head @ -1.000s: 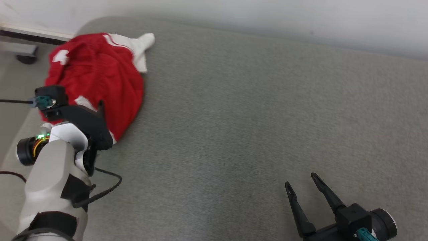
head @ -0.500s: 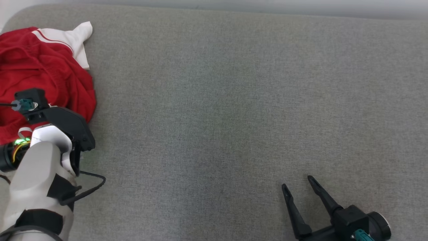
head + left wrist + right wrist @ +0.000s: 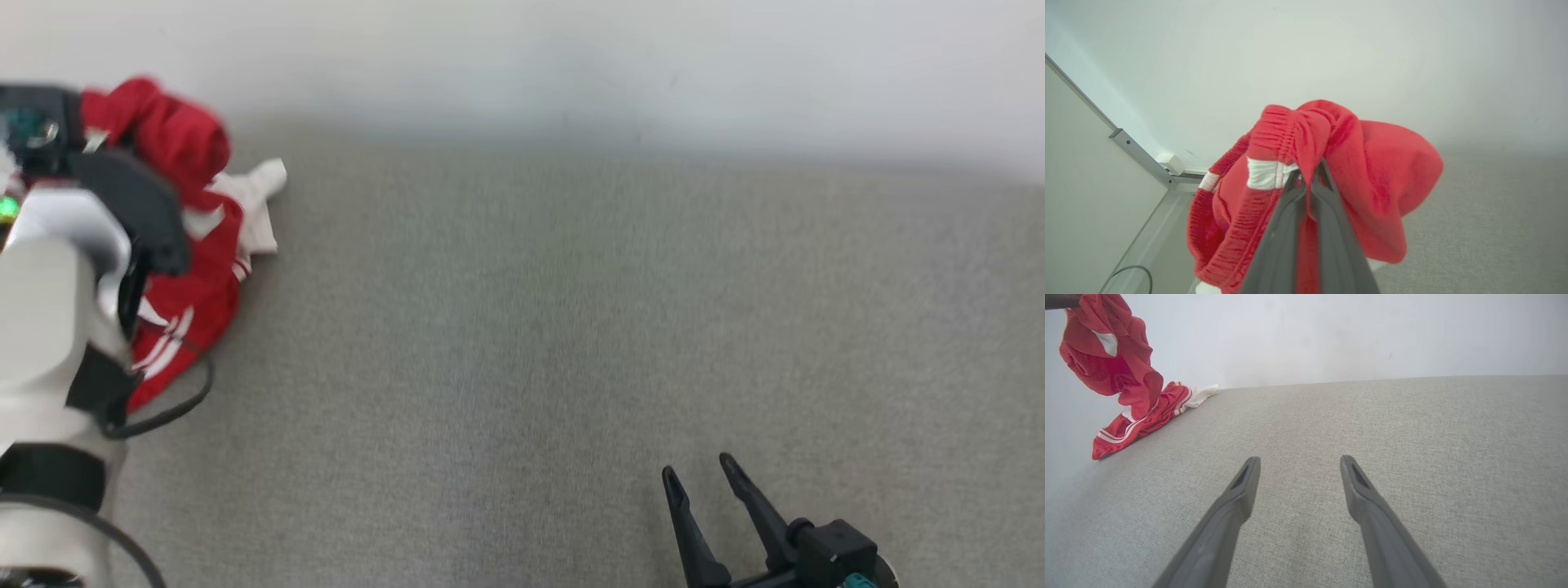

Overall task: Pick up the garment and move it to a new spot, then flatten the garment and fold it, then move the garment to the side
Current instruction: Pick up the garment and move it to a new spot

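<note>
Left gripper [image 3: 1308, 173] clamped shut on the waistband of a red garment [image 3: 1384, 179] with white trim, upper part held up in the air, lower end trailing on the grey counter [image 3: 1372, 416] at its far left near the wall [image 3: 1331, 335], right gripper [image 3: 1298, 463] wide open and empty, low over the counter, well apart from the garment

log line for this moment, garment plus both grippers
step: pick up garment | left gripper: shut on garment, upper part raised, lower end on grey surface | right gripper: open, empty, above surface
</note>
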{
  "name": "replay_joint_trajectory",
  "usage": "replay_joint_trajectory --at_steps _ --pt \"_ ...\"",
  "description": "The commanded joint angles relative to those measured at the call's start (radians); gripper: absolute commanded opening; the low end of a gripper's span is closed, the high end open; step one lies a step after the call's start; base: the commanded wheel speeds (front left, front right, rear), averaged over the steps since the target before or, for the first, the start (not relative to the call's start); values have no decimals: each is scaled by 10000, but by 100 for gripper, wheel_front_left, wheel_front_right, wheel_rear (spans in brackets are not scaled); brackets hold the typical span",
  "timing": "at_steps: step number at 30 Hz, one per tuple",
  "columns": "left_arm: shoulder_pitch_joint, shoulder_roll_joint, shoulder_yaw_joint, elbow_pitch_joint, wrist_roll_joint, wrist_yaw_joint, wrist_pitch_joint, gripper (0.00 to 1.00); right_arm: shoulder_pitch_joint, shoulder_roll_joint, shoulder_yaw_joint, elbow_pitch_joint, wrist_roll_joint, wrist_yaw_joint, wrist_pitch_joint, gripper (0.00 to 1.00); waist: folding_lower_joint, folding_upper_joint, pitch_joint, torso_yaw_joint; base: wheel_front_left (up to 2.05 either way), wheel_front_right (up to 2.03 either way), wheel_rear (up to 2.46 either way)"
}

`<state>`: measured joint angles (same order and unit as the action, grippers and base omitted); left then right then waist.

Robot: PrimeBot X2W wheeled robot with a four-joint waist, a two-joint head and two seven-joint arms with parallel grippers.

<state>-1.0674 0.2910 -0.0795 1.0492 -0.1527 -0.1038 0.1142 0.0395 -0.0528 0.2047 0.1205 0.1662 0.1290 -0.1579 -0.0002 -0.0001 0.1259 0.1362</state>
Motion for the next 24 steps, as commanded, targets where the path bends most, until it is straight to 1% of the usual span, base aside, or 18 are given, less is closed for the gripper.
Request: replay_joint_trajectory --at_steps 1,4,8,10,12,16,20,24 --pt "-212 -199 -29 -274 -165 -93 30 0 52 32 70 193 224 34 -165 100 2 1 -1419 63 0 0 0" --pt "-420 -642 7 -955 -799 -212 173 0 -59 31 138 519 499 34 -385 100 2 1 -1742 -278 0 0 0" --pt "-179 -1360 -375 -2207 -1664 -282 246 0 -104 26 1 784 441 34 -493 100 2 1 -2068 -978 0 0 0" --pt "160 -1333 -1007 -2932 -1614 -250 189 0 -24 21 -188 834 301 34 -455 100 2 1 -2179 -1366 0 0 0" --pt "549 -1494 -1241 -3597 -2013 -242 180 0 -2 30 -326 818 143 34 -386 100 2 1 -2271 -1829 0 0 0" --pt "1509 -1751 -1384 -4887 -2773 -245 112 0 49 22 -603 628 -141 34 -166 100 2 1 -2352 -2748 0 0 0" --pt "2871 -1926 -1582 -5996 -3086 -194 173 0 275 29 -707 389 -283 34 121 100 2 1 -2323 -3501 0 0 0" --pt "4397 -2072 -1912 -6569 -2973 166 4 0 409 26 -609 144 -352 34 359 100 2 1 -2178 -4041 0 0 0"
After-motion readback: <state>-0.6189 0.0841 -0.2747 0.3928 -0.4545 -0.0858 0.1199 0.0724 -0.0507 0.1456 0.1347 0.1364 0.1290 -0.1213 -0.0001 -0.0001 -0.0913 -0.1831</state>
